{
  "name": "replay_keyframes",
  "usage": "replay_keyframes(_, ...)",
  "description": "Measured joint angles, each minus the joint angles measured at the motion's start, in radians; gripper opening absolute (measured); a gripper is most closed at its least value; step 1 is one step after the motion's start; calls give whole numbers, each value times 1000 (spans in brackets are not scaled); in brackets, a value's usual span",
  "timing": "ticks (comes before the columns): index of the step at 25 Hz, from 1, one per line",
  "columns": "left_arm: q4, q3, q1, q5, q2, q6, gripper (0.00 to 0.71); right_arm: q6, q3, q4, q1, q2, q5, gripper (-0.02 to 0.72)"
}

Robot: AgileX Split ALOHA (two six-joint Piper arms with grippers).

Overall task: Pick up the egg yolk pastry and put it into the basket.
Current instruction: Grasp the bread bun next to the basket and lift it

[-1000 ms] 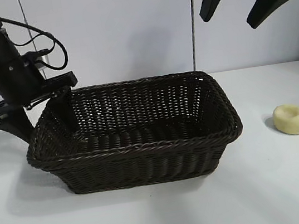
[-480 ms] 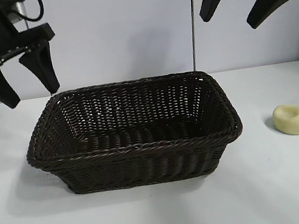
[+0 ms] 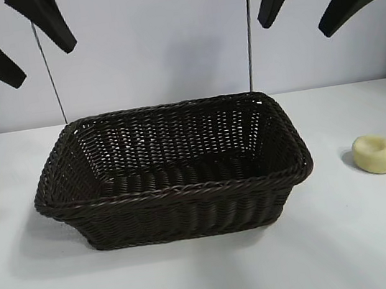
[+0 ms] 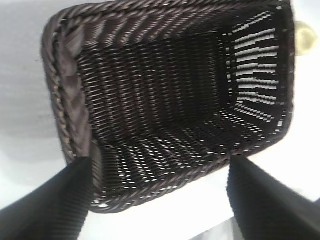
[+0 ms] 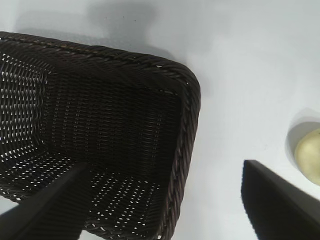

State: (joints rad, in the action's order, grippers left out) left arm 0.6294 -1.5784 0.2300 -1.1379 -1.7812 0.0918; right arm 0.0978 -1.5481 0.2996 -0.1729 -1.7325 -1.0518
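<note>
The egg yolk pastry (image 3: pixel 378 153), a small round pale-yellow puck with a dimpled top, lies on the white table to the right of the basket (image 3: pixel 178 190). The pastry (image 5: pixel 309 154) also shows at the edge of the right wrist view, and the pastry (image 4: pixel 305 36) peeks past the basket rim in the left wrist view. The dark-brown wicker basket (image 4: pixel 65 105) (image 5: pixel 187 115) holds nothing. My left gripper (image 3: pixel 46 61) hangs open high above the basket's left end. High at the upper right, my right gripper (image 3: pixel 294 30) is open too, with nothing between its fingers.
The white table (image 3: pixel 381 233) has bare room in front of the basket and around the pastry. A pale wall rises behind, with two thin vertical rods (image 3: pixel 249 34).
The left gripper has risen from beside the basket's left rim to high above it. The right gripper, basket and pastry have not moved.
</note>
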Motion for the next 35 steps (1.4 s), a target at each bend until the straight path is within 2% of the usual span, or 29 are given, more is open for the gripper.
replay_keyframes(4,77,93,18,64,3,17,542,0,0,0,0,0,-1,590)
replay_keyframes(9,87,189,33,119,3,34,542,0,0,0,0,0,-1,590)
replay_keyframes(26,78,194,33,130,3,49,542,0,0,1,0,0,-5,590)
replay_keyframes(31,78,194,33,129,3,49,542,0,0,-22,11,0,-49,590)
replay_keyframes(35,77,194,33,129,3,53,542,0,0,-43,66,0,-83,590)
